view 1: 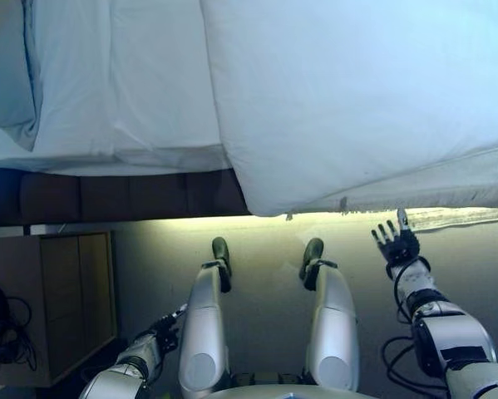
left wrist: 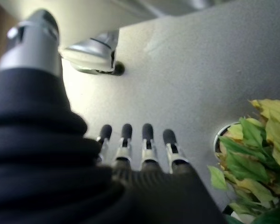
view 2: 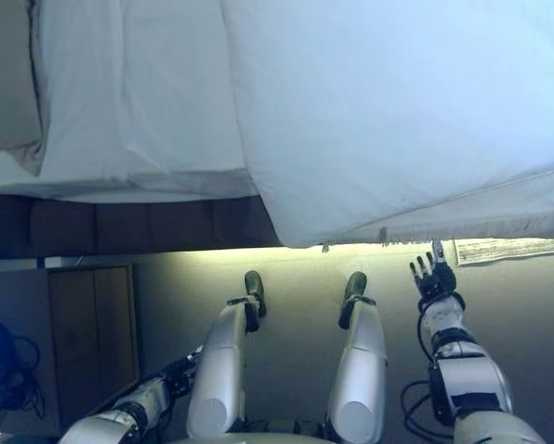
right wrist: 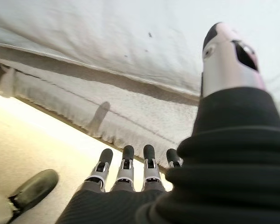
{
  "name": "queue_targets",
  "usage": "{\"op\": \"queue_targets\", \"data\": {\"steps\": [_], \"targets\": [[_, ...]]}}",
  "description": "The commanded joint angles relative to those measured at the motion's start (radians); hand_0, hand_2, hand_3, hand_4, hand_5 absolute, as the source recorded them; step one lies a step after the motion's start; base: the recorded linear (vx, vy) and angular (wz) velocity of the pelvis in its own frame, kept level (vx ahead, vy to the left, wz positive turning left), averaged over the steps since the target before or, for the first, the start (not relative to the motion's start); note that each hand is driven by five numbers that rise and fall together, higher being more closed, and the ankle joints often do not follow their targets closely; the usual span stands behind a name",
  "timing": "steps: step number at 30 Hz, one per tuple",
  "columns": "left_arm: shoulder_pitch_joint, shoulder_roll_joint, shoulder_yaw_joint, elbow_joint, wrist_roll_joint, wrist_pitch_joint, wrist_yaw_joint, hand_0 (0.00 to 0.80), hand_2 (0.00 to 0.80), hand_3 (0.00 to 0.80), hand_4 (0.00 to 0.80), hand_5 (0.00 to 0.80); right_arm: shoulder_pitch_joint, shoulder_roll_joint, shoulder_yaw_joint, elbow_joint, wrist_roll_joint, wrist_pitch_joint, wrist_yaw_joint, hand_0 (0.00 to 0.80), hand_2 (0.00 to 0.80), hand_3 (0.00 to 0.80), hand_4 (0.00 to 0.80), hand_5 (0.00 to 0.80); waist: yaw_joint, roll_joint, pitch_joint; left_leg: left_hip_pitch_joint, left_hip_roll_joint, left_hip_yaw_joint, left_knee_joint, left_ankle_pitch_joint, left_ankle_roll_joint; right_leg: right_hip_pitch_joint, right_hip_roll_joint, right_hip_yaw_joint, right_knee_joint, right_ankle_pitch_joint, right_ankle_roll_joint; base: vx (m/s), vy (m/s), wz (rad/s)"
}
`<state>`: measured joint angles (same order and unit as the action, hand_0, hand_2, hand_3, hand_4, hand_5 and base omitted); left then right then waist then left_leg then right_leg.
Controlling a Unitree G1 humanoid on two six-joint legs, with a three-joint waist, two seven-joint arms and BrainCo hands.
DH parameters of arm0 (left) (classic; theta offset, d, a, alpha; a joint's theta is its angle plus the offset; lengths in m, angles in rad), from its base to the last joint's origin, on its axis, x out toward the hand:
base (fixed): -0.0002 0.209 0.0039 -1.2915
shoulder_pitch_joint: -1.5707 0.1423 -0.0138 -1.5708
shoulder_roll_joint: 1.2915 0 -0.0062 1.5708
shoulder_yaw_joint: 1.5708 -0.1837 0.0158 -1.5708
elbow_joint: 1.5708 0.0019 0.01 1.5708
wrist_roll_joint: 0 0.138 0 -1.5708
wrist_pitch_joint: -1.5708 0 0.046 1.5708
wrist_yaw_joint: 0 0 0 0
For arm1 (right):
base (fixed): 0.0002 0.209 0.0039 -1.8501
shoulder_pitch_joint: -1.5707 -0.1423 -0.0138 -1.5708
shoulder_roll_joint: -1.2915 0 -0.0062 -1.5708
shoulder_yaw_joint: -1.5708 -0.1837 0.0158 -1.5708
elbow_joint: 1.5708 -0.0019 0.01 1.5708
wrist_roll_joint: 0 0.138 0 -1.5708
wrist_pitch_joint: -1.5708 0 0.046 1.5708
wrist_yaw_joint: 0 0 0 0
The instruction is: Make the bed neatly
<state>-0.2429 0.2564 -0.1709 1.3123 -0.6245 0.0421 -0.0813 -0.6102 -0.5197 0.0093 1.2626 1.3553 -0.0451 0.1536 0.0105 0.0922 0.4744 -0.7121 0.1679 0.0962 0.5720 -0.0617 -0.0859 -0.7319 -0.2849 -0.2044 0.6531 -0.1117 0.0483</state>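
A white duvet (view 1: 357, 91) covers the right part of the bed and hangs over its near edge. To its left lies a bare white sheet (view 1: 124, 83), with a pillow (view 1: 3, 66) at the far left. My right hand (view 1: 396, 243) is open, fingers straight, raised just below the duvet's hanging edge (right wrist: 107, 84) and apart from it. A fringed white cloth (right wrist: 83, 116) shows under the duvet edge. My left hand (view 1: 161, 331) hangs low by my side, open and empty, fingers (left wrist: 147, 140) straight above the floor.
The dark bed base (view 1: 124, 195) runs under the sheet. A wooden cabinet (view 1: 66, 299) stands at the left on the floor. A potted plant (left wrist: 252, 158) with green and yellow leaves is near my left hand. Pale floor (view 1: 265, 241) lies between me and the bed.
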Motion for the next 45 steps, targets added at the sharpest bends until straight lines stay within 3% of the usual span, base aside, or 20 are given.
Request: {"op": "queue_targets", "data": {"steps": [1, 16, 25, 35, 36, 37, 41, 45], "targets": [[0.027, 0.043, -0.039, 0.015, -0.035, 0.007, 0.000, 0.000, 0.000, 0.000, 0.000, 0.000, -0.015, -0.066, -0.036, 0.007, -0.035, 0.019, -0.003, 0.000, 0.000, 0.000, 0.000, 0.000, 0.029, -0.002, -0.019, -0.026, 0.019, -0.046, 0.037, -0.063, -0.014, -0.030, -0.038, 0.052, 0.000, -0.010, 0.037, -0.005, -0.033, 0.04], [0.077, 0.047, -0.064, -0.048, -0.080, 0.001, 0.000, 0.000, 0.000, 0.000, 0.000, 0.000, -0.242, -0.216, 0.009, -0.014, -0.132, 0.035, -0.033, 0.000, 0.000, 0.000, 0.000, 0.000, 0.075, 0.035, 0.008, -0.143, 0.000, -0.077, 0.069, -0.036, 0.008, -0.158, -0.043, 0.055, 0.115, -0.046, 0.013, 0.002, -0.018, 0.06], [0.107, 0.050, -0.083, -0.137, -0.132, 0.044, 0.003, 0.000, 0.000, 0.000, 0.000, 0.000, -0.420, -0.310, 0.058, 0.006, -0.177, 0.086, -0.067, 0.000, 0.000, 0.000, 0.000, 0.000, 0.091, 0.085, 0.020, -0.173, -0.016, -0.075, 0.048, -0.005, 0.010, -0.211, -0.048, 0.069, 0.143, -0.053, 0.005, -0.004, 0.030, 0.05], [0.161, 0.060, -0.085, -0.162, -0.114, 0.019, -0.050, 0.000, 0.000, 0.000, 0.000, 0.000, -0.567, -0.327, 0.149, -0.051, -0.200, 0.076, 0.033, 0.000, 0.000, 0.000, 0.000, 0.000, 0.102, 0.105, 0.036, -0.165, -0.013, -0.075, 0.019, 0.016, 0.000, -0.218, -0.042, 0.073, 0.140, -0.058, -0.004, -0.014, 0.035, 0.01], [0.165, 0.060, -0.089, -0.166, -0.111, 0.018, -0.056, 0.000, 0.000, 0.000, 0.000, 0.000, -0.566, -0.322, 0.156, -0.065, -0.216, 0.069, 0.051, 0.088, 0.088, 0.088, 0.088, 0.088, 0.102, 0.103, 0.036, -0.154, -0.012, -0.075, 0.015, 0.018, -0.003, -0.207, -0.042, 0.070, 0.134, -0.056, -0.004, 0.006, 0.037, -0.01], [0.172, 0.058, -0.088, -0.174, -0.102, 0.017, -0.062, 0.000, 0.000, 0.000, 0.000, 0.000, -0.563, -0.318, 0.164, -0.087, -0.219, 0.053, 0.081, 0.800, 0.800, 0.800, 0.800, 0.800, 0.103, 0.101, 0.036, -0.138, -0.009, -0.070, 0.009, 0.018, -0.004, -0.190, -0.041, 0.066, 0.123, -0.054, -0.004, 0.011, 0.052, -0.01], [0.171, 0.058, -0.096, -0.187, -0.101, 0.021, -0.071, 0.000, 0.000, 0.000, 0.000, 0.000, -0.526, -0.296, 0.151, -0.127, -0.227, 0.091, 0.136, 0.800, 0.800, 0.800, 0.800, 0.800, 0.099, 0.091, 0.030, -0.075, -0.003, -0.053, -0.027, 0.024, -0.009, -0.125, -0.042, 0.042, 0.078, -0.045, 0.002, 0.016, 0.070, -0.04], [0.166, 0.056, -0.096, -0.187, -0.101, 0.023, -0.068, 0.000, 0.000, 0.000, 0.000, 0.000, -0.502, -0.283, 0.124, -0.128, -0.216, 0.082, 0.196, 0.800, 0.800, 0.800, 0.800, 0.800, 0.097, 0.087, 0.014, -0.003, -0.001, -0.035, -0.053, 0.020, -0.011, -0.053, -0.055, 0.025, 0.039, -0.034, 0.010, 0.028, 0.082, -0.08]]}}
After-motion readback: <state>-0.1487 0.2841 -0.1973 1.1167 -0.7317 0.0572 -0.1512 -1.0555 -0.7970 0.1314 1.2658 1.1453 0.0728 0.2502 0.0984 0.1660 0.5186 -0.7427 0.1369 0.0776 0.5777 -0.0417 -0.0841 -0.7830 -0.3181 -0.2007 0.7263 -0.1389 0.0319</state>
